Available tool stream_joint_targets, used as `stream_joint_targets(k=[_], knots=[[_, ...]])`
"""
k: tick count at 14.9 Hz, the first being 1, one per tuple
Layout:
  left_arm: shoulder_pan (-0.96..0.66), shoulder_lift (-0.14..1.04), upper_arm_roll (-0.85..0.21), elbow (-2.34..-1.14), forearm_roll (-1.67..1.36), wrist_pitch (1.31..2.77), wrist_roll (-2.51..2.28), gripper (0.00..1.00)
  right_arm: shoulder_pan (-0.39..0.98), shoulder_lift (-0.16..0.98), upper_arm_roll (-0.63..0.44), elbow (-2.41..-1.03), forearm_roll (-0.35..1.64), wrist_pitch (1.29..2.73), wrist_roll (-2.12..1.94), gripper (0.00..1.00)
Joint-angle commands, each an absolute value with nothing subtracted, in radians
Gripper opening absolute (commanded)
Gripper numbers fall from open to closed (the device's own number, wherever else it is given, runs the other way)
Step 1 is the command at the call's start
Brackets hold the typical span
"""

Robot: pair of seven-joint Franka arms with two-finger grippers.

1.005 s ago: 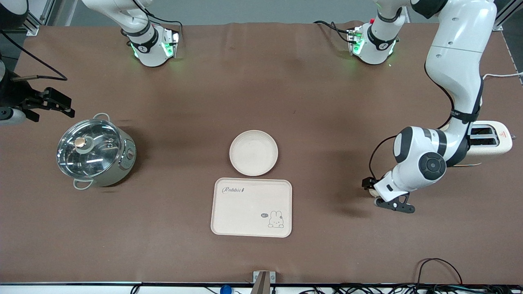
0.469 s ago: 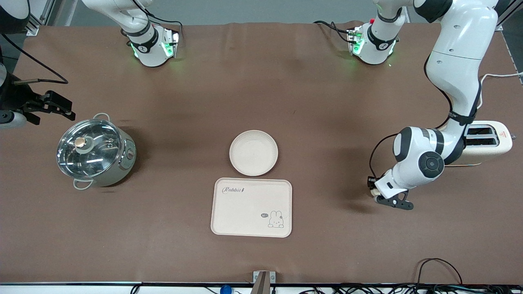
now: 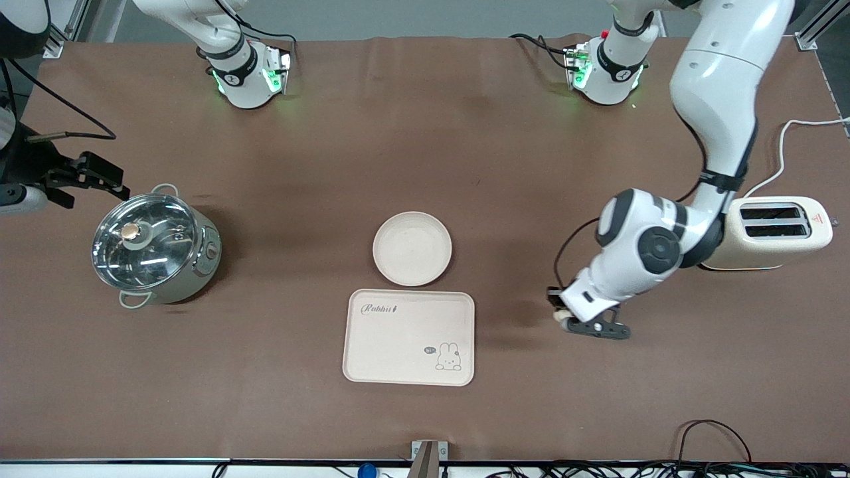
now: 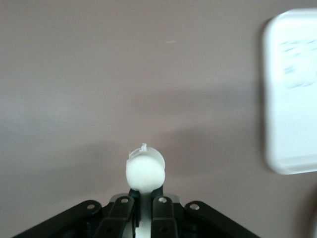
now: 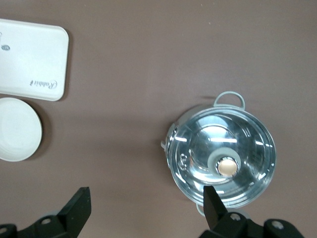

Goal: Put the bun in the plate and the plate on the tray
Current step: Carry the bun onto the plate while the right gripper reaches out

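Now | left gripper (image 4: 143,201) pinches the bun (image 4: 144,172) over bare table between tray (image 3: 408,337) and toaster (image 3: 773,232); bun roundish, no clear long axis | right gripper (image 5: 143,210) spread wide, waiting above the pot (image 3: 154,245) | plate (image 3: 412,248) just beside tray

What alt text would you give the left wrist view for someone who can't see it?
The left gripper is shut on the bun, a small pale round lump, held above bare brown table. The rounded corner of the cream tray shows at one edge.
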State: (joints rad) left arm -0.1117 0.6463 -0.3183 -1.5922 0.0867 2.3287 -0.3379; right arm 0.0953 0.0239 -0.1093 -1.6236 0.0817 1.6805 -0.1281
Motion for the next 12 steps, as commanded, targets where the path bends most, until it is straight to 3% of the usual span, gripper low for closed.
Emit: stream_joint_targets(k=[1, 6, 8, 9, 10, 11, 12], knots=[[-0.276, 0.679, -0.31, -1.554, 0.089, 2.312, -0.641, 0.0, 0.107, 0.08, -0.1, -1.6, 0.104, 1.706, -0.133, 1.0], [-0.477, 0.805, -0.304, -1.488, 0.087, 2.371, -1.033, 0.02, 0.146, 0.141, -0.1, -1.598, 0.115, 1.808, -0.132, 1.0], [-0.5, 0.847, -0.304, -1.483, 0.084, 2.434, -1.094, 0.09, 0.167, 0.17, -0.1, -1.595, 0.117, 1.831, -0.132, 1.0], [-0.502, 0.853, -0.304, -1.483, 0.083, 2.45, -1.103, 0.21, 0.173, 0.192, -0.1, -1.595, 0.124, 1.835, -0.132, 1.0], [-0.506, 0.859, -0.304, -1.483, 0.083, 2.453, -1.107, 0.42, 0.185, 0.215, -0.1, -1.594, 0.13, 1.838, -0.132, 1.0], [-0.509, 0.859, -0.302, -1.483, 0.089, 2.454, -1.108, 0.8, 0.211, 0.242, -0.1, -1.591, 0.126, 1.839, -0.132, 1.0], [-0.52, 0.858, -0.302, -1.482, 0.094, 2.462, -1.104, 1.0, 0.219, 0.267, -0.1, -1.583, 0.127, 1.856, -0.132, 1.0]])
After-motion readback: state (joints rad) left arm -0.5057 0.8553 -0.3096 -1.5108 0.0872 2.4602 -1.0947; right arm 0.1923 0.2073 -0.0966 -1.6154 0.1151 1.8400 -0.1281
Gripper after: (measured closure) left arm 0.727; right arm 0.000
